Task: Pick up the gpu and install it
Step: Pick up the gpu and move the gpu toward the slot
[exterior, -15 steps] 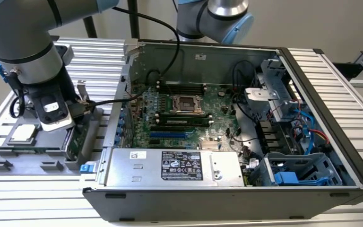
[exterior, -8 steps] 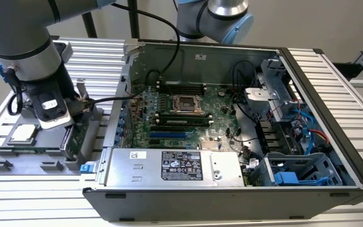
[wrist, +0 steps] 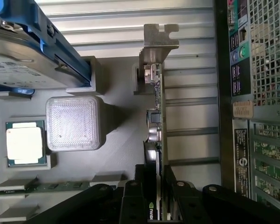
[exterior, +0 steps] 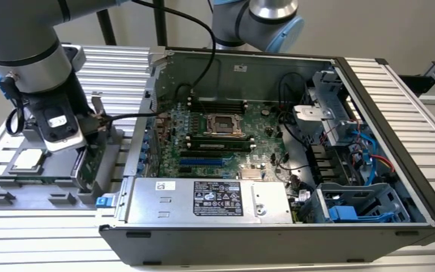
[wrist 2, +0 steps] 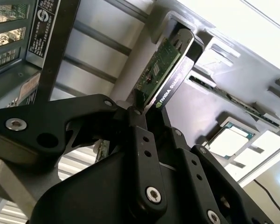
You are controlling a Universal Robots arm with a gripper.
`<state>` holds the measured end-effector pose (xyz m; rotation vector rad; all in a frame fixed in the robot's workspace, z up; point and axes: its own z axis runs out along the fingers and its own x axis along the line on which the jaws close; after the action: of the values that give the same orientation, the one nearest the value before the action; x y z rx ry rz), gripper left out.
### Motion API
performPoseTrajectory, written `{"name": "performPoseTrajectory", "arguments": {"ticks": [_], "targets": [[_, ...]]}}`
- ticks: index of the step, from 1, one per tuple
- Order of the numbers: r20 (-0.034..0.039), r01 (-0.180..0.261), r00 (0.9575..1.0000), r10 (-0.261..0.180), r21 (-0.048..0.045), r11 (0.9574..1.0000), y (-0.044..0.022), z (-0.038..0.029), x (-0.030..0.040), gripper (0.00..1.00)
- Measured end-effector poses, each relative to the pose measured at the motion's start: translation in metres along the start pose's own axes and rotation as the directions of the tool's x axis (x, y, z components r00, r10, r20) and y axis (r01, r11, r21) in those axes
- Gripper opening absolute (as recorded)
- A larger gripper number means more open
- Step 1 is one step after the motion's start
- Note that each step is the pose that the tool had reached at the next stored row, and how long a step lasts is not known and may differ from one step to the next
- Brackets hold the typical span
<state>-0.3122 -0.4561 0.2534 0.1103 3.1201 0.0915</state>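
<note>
Here, end effector clasps one gpu.

gpu flanked by case wall and hard drive, wide gaps either side

Pale wall — slatted aluminium table.

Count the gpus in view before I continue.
1. The gpu stands on edge in the gray tray, on the exterior view's left beside the open case, with the tool shut on it. Others could be hidden behind the arm.
</note>
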Motion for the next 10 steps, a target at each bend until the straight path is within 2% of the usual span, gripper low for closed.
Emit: {"name": "performPoseTrajectory", "arguments": {"ticks": [10], "targets": [[0.0001, 0.000, 1.0000, 0.000, 0.0000, 1.0000, 0.0004, -0.0078, -0.0002, 0.00]]}}
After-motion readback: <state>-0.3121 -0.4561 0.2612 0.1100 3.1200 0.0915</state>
